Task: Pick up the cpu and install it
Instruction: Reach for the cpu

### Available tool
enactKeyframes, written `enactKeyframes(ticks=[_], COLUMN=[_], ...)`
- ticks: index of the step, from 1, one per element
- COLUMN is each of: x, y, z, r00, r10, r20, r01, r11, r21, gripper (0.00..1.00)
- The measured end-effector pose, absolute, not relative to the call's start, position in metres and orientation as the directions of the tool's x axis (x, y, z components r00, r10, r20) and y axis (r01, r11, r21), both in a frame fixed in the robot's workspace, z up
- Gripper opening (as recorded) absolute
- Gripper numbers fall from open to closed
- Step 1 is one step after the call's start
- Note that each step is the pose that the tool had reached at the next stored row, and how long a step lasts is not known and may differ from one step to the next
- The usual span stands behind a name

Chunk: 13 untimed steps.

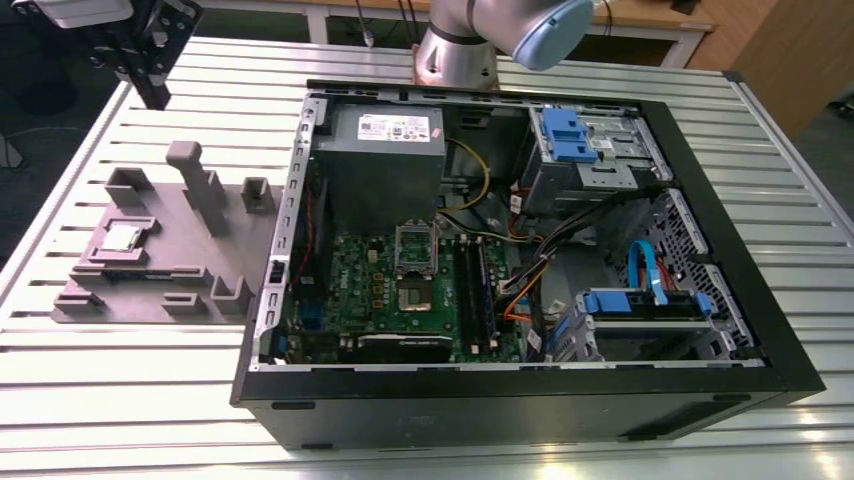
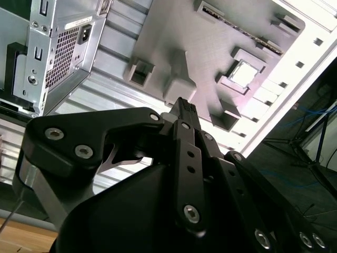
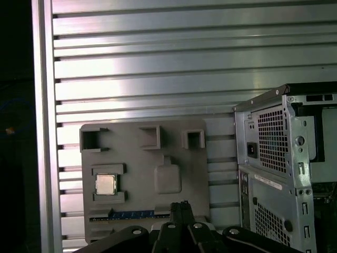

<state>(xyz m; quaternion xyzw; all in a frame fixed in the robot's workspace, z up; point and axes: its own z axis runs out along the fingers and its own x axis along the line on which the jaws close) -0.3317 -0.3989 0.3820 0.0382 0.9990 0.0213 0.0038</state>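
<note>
**Item 1, tool** point(image 3: 180, 205). Your tool hangs in the air off the far end of the grey holder plate point(image 3: 158, 153), touching nothing. In both wrist views its 2 fingers point(image 2: 185, 108) are drawn together tip to tip, with nothing between them.

**Item 2, cpu** point(image 3: 106, 184). You have 1 small square chip, silver top up. It lies flat in a framed recess of the holder plate, well apart from the tool.

**Item 3, holder plate.** You have 1 moulded grey slab with several raised blocks and pockets. It lies flat on the slatted metal counter point(image 3: 158, 52).

**Item 4, computer case** point(image 1: 694, 380). You have 1 black case lying open side up on the counter. It sits just beside the holder plate, on the exterior view's right of it.

**Item 5, motherboard** point(image 1: 360, 295). You have 1 green board on the floor of the case, on the side nearest the holder plate. The silver socket frame point(image 1: 416, 245) stands on it.

**Item 6, power supply box** point(image 1: 387, 150). You have 1 grey box inside the case, in the far corner on the holder plate's side.
</note>
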Motion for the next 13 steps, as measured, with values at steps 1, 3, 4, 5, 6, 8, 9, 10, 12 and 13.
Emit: enactKeyframes(ticks=[1, 3, 4, 5, 6, 8, 9, 10, 12, 13], x=[-0.3319, -0.3324, -0.3326, -0.3328, -0.333, -0.3334, -0.3336, -0.3338, -0.3341, -0.3345], y=[-0.3989, -0.3989, -0.3989, -0.3989, -0.3989, -0.3989, -0.3989, -0.3989, -0.399, -0.399], z=[0.382, 0.382, 0.382, 0.382, 0.382, 0.382, 0.3819, 0.3819, 0.3819, 0.3819], r00=[-0.997, -0.997, -0.997, -0.997, -0.997, -0.997, -0.997, -0.997, -0.997, -0.997], r10=[0.076, 0.076, 0.076, 0.076, 0.076, 0.076, 0.076, 0.076, 0.076, 0.076], r20=[-0.006, -0.006, -0.006, -0.006, -0.006, -0.006, -0.006, -0.006, -0.006, -0.006], r01=[0.076, 0.076, 0.076, 0.076, 0.076, 0.076, 0.076, 0.076, 0.076, 0.076], r11=[0.996, 0.996, 0.996, 0.996, 0.996, 0.996, 0.996, 0.996, 0.996, 0.996], r21=[0.043, 0.043, 0.043, 0.043, 0.043, 0.043, 0.043, 0.043, 0.043, 0.043], gripper=[0.11, 0.11, 0.11, 0.11, 0.11, 0.11, 0.11, 0.11, 0.11, 0.11])
